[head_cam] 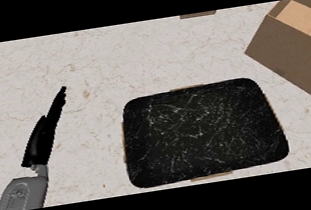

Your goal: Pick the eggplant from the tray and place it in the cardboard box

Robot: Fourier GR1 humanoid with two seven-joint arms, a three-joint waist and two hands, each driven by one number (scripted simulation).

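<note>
Tray (pixel 202 133) bare, cardboard box (pixel 300 47) far-right; left hand (pixel 44 136) flat

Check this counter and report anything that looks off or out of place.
The tray shows no eggplant on its dark surface, and none is visible elsewhere. The cardboard box sits askew, cut off at the view's right edge. The left hand rests open; the right hand isn't in view.

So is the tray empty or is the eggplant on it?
Empty: the tray shows only its bare black marbled surface. No eggplant shows anywhere; the cardboard box interior is mostly out of view.
</note>
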